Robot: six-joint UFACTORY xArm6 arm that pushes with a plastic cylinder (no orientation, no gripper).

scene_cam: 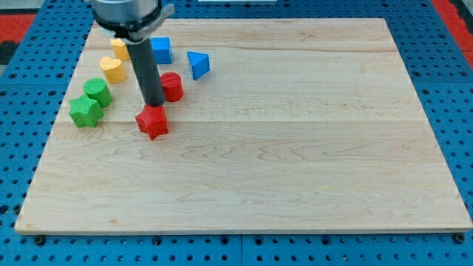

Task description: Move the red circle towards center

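Wooden board (295, 170): pale, lying on a blue pegboard surface (443, 59); all blocks gathered in its upper-left part.

Green star-shaped block (85, 111): furthest to the view's left, near the board's left edge.

Green round block (97, 91): just beside the green star, up and to its right.

Yellow heart-like block (112, 69): above the green pair.

Yellow block (120, 49): nearer the top edge, shape partly hidden by the rod.

Dark rod (146, 70): upright, descending from the arm at the view's top. No jaws present; nothing is grasped.

My tip (154, 105): between the two red blocks, just above the red star, just left of the red circle.

Red star-shaped block (152, 122): directly below the tip.

Blue block (161, 50): squarish, behind the rod.

Red circle (172, 87): just right of the rod, well left of the board's centre.

Blue triangular block (198, 64): rightmost, apart from the red circle.
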